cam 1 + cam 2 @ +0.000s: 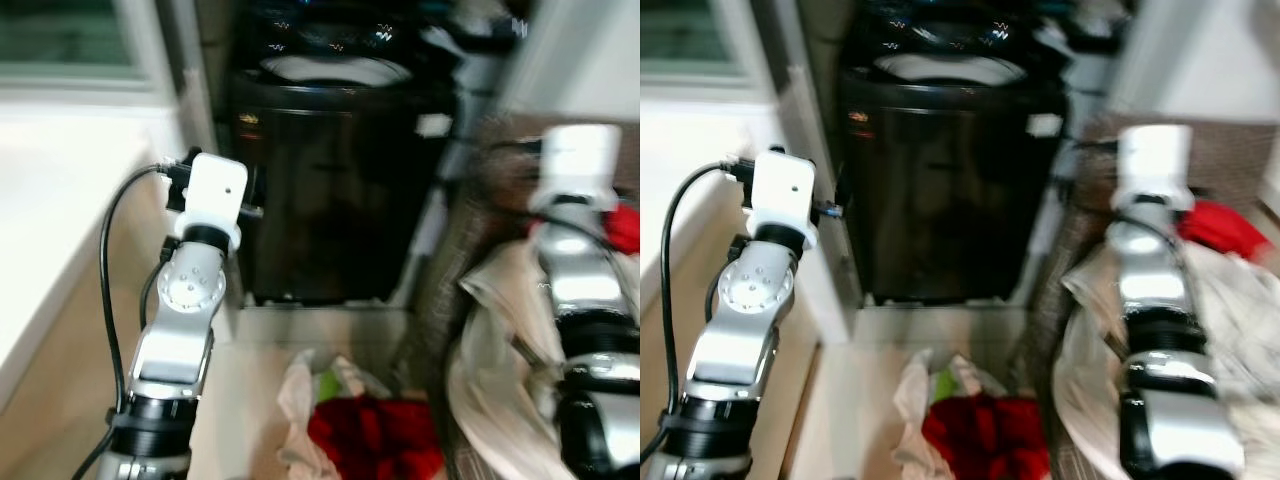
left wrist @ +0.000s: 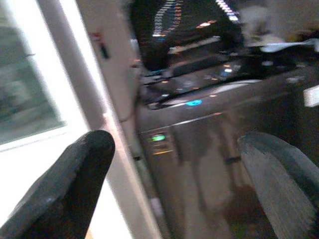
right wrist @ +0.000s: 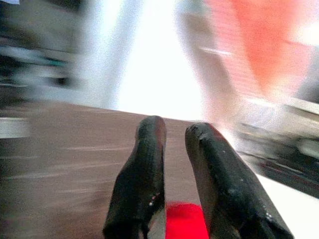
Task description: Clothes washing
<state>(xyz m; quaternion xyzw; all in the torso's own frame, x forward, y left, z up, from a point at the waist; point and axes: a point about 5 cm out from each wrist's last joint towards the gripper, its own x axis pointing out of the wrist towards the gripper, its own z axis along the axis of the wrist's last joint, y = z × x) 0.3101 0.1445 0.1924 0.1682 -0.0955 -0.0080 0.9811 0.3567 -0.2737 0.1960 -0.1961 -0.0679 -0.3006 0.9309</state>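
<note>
A black top-loading washing machine (image 1: 330, 200) stands straight ahead, its lid up and the white drum rim (image 1: 950, 68) showing. My left gripper (image 2: 177, 149) is held up near the washer's left front corner, open, with nothing between its fingers (image 2: 75, 184). My right gripper (image 3: 175, 128) is raised to the right of the washer over a brown surface (image 3: 65, 164), its fingers almost together and nothing seen between them. A red garment (image 1: 370, 435) lies on the floor below with a white cloth (image 1: 300, 400). A pale cloth (image 1: 500, 340) bunches beside my right arm, and another red cloth (image 1: 1225, 228) lies beyond it.
A white ledge (image 1: 50, 220) under a window runs along the left, with a grey post (image 1: 185, 80) between it and the washer. The gap beside the washer on the right is narrow and cluttered. The views are blurred.
</note>
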